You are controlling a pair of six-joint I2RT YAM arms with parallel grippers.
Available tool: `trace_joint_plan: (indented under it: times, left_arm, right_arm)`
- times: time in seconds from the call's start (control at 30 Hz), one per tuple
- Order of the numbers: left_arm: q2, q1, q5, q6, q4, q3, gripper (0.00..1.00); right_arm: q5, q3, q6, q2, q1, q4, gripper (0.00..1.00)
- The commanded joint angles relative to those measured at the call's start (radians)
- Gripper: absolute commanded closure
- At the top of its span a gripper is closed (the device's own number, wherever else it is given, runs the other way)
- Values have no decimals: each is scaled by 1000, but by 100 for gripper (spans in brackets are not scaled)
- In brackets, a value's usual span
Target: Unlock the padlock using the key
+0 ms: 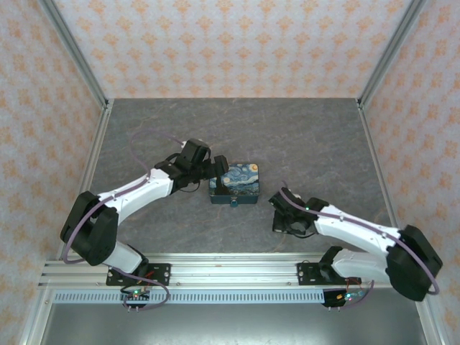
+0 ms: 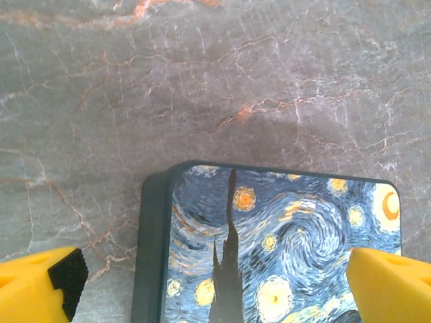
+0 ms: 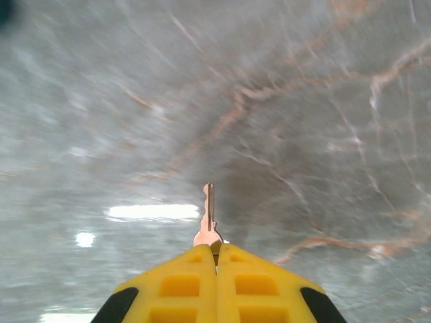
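Observation:
The box (image 1: 234, 183), a flat square block with teal sides and a starry-night top, lies at the table's middle. My left gripper (image 1: 215, 171) stands open at its left end. In the left wrist view the box (image 2: 283, 235) sits between the yellow fingers (image 2: 40, 286); the left finger is apart from its teal side and the right finger overlaps its printed top. My right gripper (image 1: 279, 207) hovers to the right of the box. It (image 3: 217, 250) is shut on the key (image 3: 209, 215), whose pale shaft points straight out from the fingertips; its head is hidden between the pads.
The grey marbled tabletop (image 1: 316, 144) is fenced by patterned walls with metal posts (image 1: 72, 50) at the corners. An aluminium rail (image 1: 230, 272) carrying both arm bases runs along the near edge.

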Motion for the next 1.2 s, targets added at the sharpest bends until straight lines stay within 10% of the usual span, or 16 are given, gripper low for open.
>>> trace_joint_plan:
  times: [0.0, 0.5, 1.17]
  left_arm:
    - [-41, -7, -60, 21, -46, 16, 0]
    - [-14, -12, 348, -319, 185, -26, 6]
    - [105, -152, 381, -317, 226, 38, 25]
  right_arm:
    - [-28, -5, 41, -100, -24, 104, 100]
    - [-292, -77, 118, -98, -142, 639, 100]
    - [-318, -18, 135, 14, -144, 712, 100]
